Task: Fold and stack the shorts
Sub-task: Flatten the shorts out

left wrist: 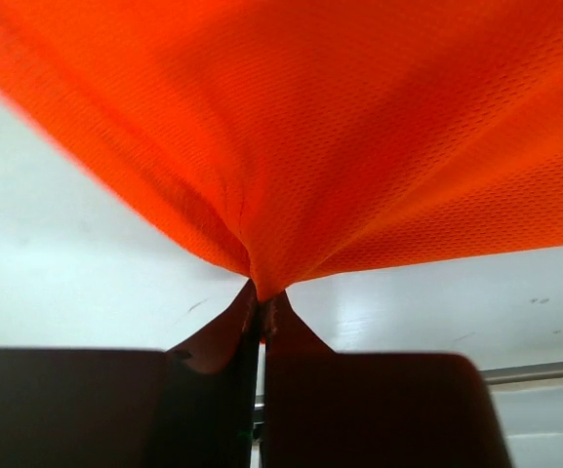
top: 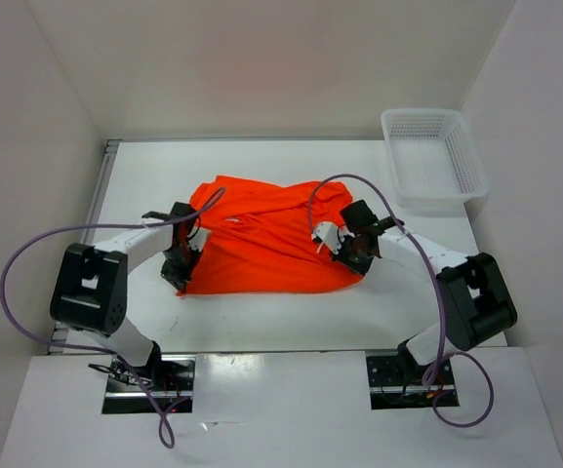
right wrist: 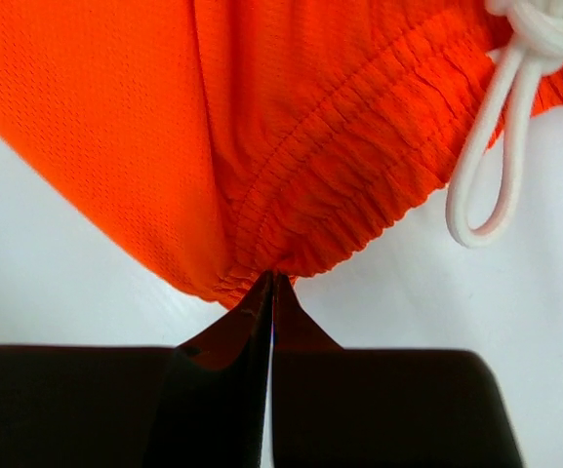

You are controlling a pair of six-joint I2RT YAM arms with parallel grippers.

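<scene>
The bright orange shorts [top: 266, 244] lie spread across the middle of the white table, held at both ends. My left gripper [top: 185, 255] is shut on the left edge of the shorts; in the left wrist view the fabric [left wrist: 301, 127] bunches into the closed fingertips [left wrist: 260, 297] and lifts off the table. My right gripper [top: 344, 244] is shut on the gathered elastic waistband [right wrist: 349, 185] at the shorts' right end, pinched at the tips [right wrist: 271, 283]. The white drawstring [right wrist: 501, 146] hangs in a loop beside the waistband, and shows in the top view [top: 322, 234].
A white plastic mesh basket [top: 432, 156] stands at the back right corner of the table. White walls enclose the table at the back and both sides. Purple cables loop off both arms, one passing over the shorts.
</scene>
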